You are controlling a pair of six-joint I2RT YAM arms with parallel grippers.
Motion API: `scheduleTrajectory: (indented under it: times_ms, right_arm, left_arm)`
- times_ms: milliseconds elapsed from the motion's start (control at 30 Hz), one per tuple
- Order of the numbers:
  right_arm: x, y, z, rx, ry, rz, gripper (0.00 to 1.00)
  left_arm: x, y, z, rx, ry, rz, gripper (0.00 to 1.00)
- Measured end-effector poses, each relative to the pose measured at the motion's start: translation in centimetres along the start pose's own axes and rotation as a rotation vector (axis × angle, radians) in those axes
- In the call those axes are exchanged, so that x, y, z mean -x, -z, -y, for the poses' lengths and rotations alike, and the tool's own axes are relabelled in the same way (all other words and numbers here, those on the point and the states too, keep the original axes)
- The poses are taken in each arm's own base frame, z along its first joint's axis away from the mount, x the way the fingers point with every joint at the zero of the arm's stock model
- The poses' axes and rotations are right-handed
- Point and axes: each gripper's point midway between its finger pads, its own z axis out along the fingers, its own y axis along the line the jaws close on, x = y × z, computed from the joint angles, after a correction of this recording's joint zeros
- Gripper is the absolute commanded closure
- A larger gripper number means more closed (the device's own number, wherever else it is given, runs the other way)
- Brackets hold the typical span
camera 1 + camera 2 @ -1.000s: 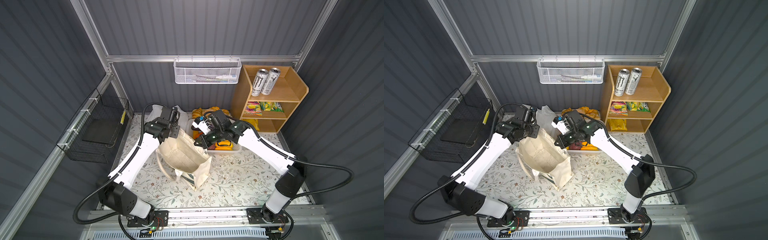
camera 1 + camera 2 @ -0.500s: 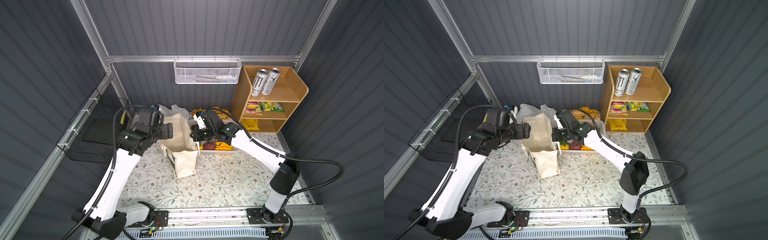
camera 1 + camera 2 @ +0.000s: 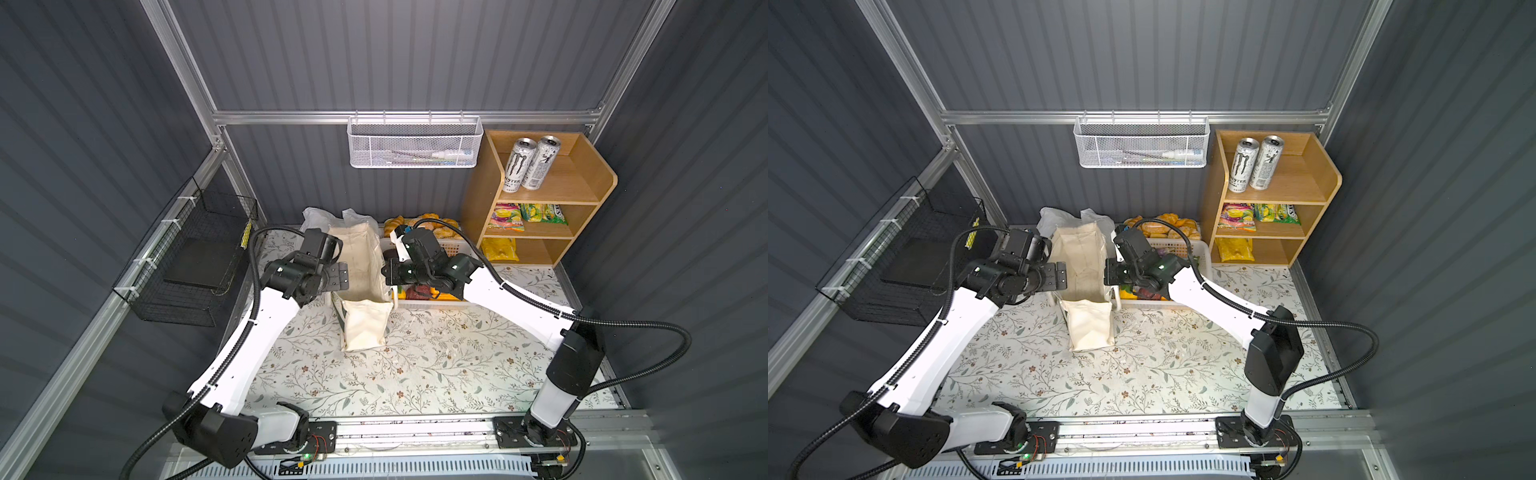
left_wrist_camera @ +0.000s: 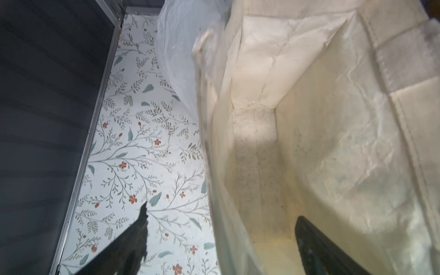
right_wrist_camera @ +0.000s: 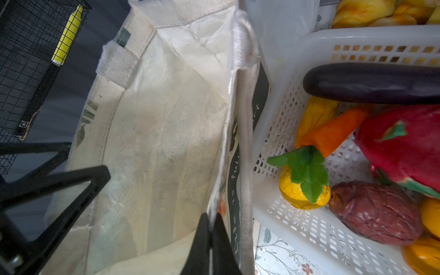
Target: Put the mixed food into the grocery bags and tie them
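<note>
Now: one shelf rear right; one tote upright mid-table, one white bag behind it, one basket just beside. Right gripper pinches tote rim, fingers together; left gripper spread, straddling opposite wall. Basket: one eggplant, one carrot. Shelf: two cans, three packets.

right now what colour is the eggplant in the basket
Dark purple; the eggplant shows best in the right wrist view.
</note>
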Motion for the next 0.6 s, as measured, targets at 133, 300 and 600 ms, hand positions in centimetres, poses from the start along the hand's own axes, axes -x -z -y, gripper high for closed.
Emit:
scheduleTrajectory:
  times_ms: [133,300,600]
  right_arm:
    - [-0.2,0.2,-0.2,-0.007,0.002,0.013,1.0]
    - [-0.9,1.8,1.7,-0.092,-0.023,0.06,1.0]
    - [-0.9,3.5,2.9,-0.132,-0.053,0.099,0.63]
  left_arm:
    - [0.9,-1.5,0.5,0.019,-0.014,0.009,0.69]
    - [1.0,-1.4,-0.3,0.063,-0.036,0.024,1.0]
    - [-0.4,-0.4,-1.2,0.055,-0.055,0.034,1.0]
